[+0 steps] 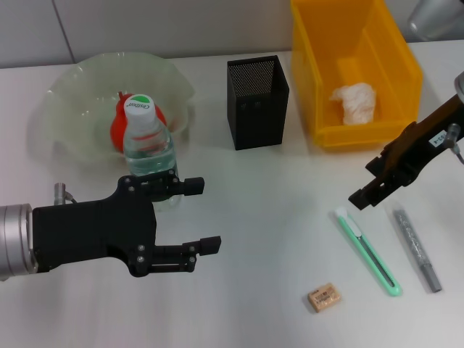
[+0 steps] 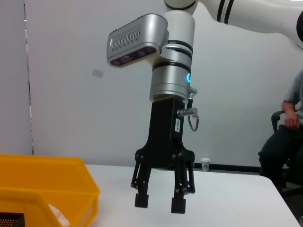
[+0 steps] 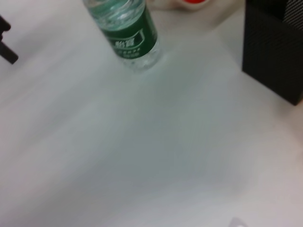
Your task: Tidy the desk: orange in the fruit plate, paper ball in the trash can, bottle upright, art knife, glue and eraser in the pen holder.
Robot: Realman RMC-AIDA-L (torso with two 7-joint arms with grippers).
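Art knife (image 1: 368, 251) next up I'd guess: slim green thing flat on desk, near right edge, grey glue stick (image 1: 416, 247) just beside it, eraser (image 1: 323, 298) a bit nearer robot. Looks light, stiff, smooth plastic (probably slippery), so pinch across narrow width around mid-body.

Right gripper (image 1: 367, 190) hangs above knife's white tip, fingers spread, holding nothing.

Left gripper (image 1: 206, 216) beside upright bottle (image 1: 149, 151), fingers wide, empty.

Orange (image 1: 119, 123) sits in fruit plate (image 1: 72, 94), paper ball (image 1: 355, 102) in trash can (image 1: 391, 51), pen holder (image 1: 258, 101) between them.

The bottle (image 1: 148, 145) hides most of the orange (image 1: 119, 125), and its own base sits behind the left pincer (image 1: 205, 215).
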